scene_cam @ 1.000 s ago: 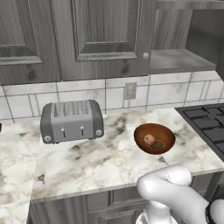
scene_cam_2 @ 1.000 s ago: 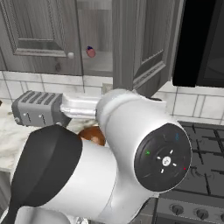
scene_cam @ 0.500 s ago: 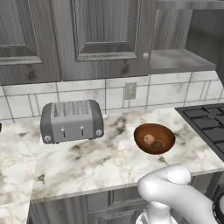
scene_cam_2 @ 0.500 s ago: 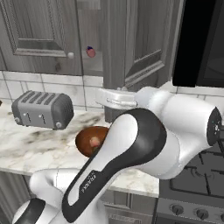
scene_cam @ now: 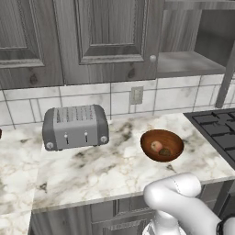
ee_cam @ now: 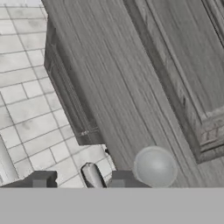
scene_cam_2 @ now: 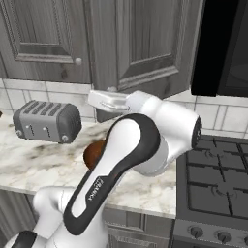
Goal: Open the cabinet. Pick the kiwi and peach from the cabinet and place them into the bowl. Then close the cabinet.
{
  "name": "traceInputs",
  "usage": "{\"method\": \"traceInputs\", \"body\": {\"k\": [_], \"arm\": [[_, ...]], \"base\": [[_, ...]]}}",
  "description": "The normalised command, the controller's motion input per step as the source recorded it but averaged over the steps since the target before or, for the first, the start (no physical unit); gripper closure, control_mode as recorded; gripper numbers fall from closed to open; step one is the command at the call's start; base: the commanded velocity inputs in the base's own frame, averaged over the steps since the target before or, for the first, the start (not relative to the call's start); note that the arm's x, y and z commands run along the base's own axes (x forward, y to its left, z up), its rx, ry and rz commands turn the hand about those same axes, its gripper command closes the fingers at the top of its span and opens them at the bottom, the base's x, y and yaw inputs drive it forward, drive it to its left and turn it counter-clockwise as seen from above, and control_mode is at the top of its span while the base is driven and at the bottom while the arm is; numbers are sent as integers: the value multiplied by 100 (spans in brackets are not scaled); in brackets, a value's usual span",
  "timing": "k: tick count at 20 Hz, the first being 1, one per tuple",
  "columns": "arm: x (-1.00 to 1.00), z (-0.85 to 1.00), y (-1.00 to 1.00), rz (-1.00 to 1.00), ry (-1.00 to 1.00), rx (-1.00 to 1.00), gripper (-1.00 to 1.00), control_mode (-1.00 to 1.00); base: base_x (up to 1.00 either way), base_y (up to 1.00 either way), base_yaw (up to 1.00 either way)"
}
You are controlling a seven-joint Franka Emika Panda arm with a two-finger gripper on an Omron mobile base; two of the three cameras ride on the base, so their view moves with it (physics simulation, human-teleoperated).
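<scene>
Dark grey wood-grain fronts mark the cabinet [scene_cam: 114,41], whose left door is closed with its round silver knob [scene_cam: 153,58] at the lower corner, while its right door [scene_cam_2: 145,48] stands swung out toward the robot. In the hand view the gripper [ee_cam: 83,179] sits right up against that open door, its two dark finger tips [ee_cam: 41,179] set well apart, with the door's silver knob [ee_cam: 154,166] just beside the right tip rather than between them; whether a tip touches the knob I cannot tell. From the right base view the white arm [scene_cam_2: 145,145] arcs up from the base and reaches to the door's lower edge. On the marbled counter [scene_cam: 92,170] the glossy reddish-brown bowl [scene_cam: 161,145] holds both the peach [scene_cam: 157,146] and, touching it, the dull brown kiwi [scene_cam: 165,151]. A grey toaster [scene_cam: 75,126] stands well apart to the bowl's left, and a black stove top [scene_cam: 218,131] lies to its right.
</scene>
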Motion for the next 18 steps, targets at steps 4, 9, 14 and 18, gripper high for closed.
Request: {"method": "traceInputs", "body": {"k": [4, 9, 14, 18], "arm": [[100, 0, 100, -17, -15, 4, -100, -100], [100, 0, 100, -22, -10, 1, -100, -100], [100, 0, 92, -21, 2, 7, -100, -100], [100, -4, 24, -8, 34, 3, -100, -100]], "base": [[0, 0, 0], [0, 0, 0], [0, 0, 0], [0, 0, 0]]}}
